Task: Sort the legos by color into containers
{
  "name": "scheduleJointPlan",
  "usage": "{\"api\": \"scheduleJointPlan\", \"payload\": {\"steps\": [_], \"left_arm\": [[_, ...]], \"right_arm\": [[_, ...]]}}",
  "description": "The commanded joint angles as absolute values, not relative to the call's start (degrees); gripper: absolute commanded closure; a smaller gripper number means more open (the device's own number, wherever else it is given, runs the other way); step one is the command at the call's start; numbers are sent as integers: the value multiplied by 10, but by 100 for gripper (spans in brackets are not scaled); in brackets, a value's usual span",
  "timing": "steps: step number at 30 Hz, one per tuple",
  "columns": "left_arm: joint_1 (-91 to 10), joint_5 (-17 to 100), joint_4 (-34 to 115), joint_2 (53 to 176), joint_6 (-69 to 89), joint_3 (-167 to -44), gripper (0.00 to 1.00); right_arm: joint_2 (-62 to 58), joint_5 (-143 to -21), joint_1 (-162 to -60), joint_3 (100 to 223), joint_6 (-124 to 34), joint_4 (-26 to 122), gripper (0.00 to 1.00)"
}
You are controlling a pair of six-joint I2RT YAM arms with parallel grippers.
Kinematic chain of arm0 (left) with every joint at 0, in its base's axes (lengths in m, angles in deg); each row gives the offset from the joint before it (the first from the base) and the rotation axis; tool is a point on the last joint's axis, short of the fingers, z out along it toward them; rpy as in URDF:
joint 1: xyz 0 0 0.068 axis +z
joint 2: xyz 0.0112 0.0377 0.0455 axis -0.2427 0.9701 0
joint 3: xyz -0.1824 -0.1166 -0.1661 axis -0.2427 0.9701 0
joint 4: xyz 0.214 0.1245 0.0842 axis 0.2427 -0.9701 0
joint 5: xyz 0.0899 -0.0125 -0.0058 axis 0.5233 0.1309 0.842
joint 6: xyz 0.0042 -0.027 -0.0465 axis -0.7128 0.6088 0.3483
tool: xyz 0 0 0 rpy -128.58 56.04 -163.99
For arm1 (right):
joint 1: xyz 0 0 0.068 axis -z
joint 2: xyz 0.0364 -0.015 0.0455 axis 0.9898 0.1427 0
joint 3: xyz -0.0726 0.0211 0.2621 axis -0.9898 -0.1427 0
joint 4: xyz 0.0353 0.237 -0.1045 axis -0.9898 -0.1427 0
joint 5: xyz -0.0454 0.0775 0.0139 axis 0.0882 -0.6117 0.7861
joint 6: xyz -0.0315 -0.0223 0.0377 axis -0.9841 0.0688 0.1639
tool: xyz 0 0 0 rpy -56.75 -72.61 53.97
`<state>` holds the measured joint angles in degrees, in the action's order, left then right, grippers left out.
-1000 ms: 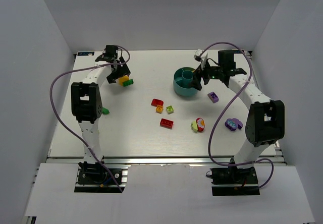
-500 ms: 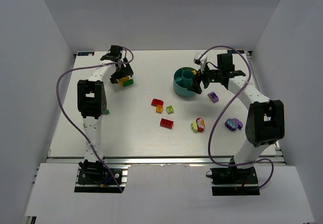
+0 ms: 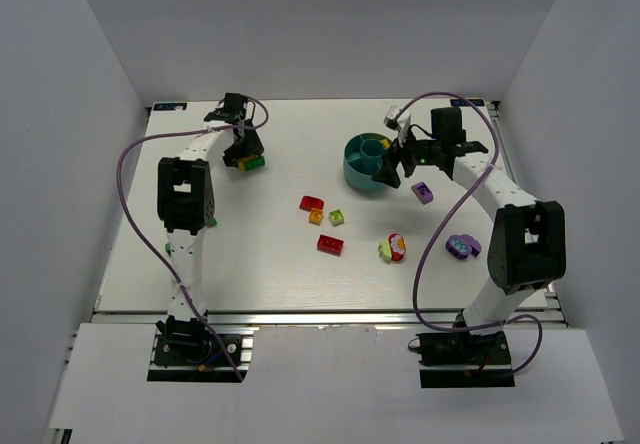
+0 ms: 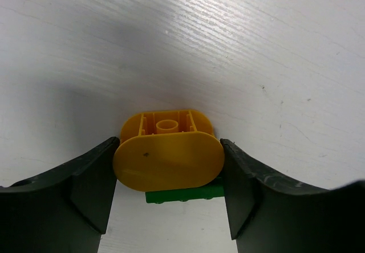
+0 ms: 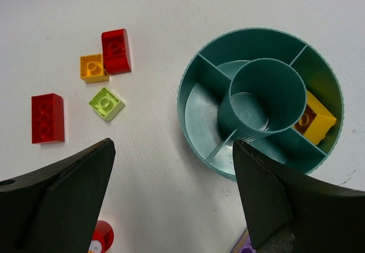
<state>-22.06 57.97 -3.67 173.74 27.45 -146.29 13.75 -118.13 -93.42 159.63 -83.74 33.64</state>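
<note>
My left gripper (image 4: 169,162) is at the far left of the table (image 3: 243,150). Its jaws press both sides of a yellow oval brick (image 4: 168,150) that sits on a green brick (image 4: 182,195), also seen in the top view (image 3: 255,164). My right gripper (image 5: 172,145) is open and empty, hovering over bare table just beside the teal divided bowl (image 5: 191,102), near it in the top view (image 3: 386,172). The bowl (image 3: 352,163) holds one yellow brick (image 5: 315,119) in a wedge.
Loose on the table: two red bricks (image 3: 312,203) (image 3: 330,244), an orange brick (image 3: 317,217), a lime brick (image 3: 337,217), a lime-and-red piece (image 3: 393,248), two purple pieces (image 3: 423,192) (image 3: 461,246), and a green brick (image 3: 208,221) by the left arm.
My left gripper has moved right and down over the yellow-and-green bricks and now encloses the yellow one. My right gripper has shifted slightly beside the bowl.
</note>
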Motion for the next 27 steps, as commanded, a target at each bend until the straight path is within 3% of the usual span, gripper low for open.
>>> {"api": "scheduleJointPlan", "payload": {"steps": [1,4,5,9,10,14,15,16,23,27], "left_arm": [[-224,578,-13,1698,275,-1458,69],[-225,558,14,1645,286,-1422,81],[-225,536,29,1628,299,-1410,86],[-227,447,109,1526,369,-1292,90],[-228,431,127,1504,387,-1268,91],[-235,372,244,1390,504,-1134,93],[-241,360,262,1374,522,-1111,93],[-244,355,277,1361,537,-1070,93],[-292,371,345,1310,682,-980,94],[-303,386,347,1307,715,-968,97]], "right_arm": [[107,-1201,-947,1590,-840,330,12],[106,-1202,-970,1594,-831,321,17],[108,-1202,-978,1597,-820,320,24],[125,-1202,-1029,1612,-638,361,40],[132,-1202,-1037,1615,-594,375,40],[179,-1224,-1064,1668,-419,409,26],[201,-1233,-1069,1678,-396,414,14],[209,-1231,-1072,1686,-347,429,11],[251,-1098,-1115,1769,-255,438,11],[250,-1096,-1129,1768,-213,481,11]]}}
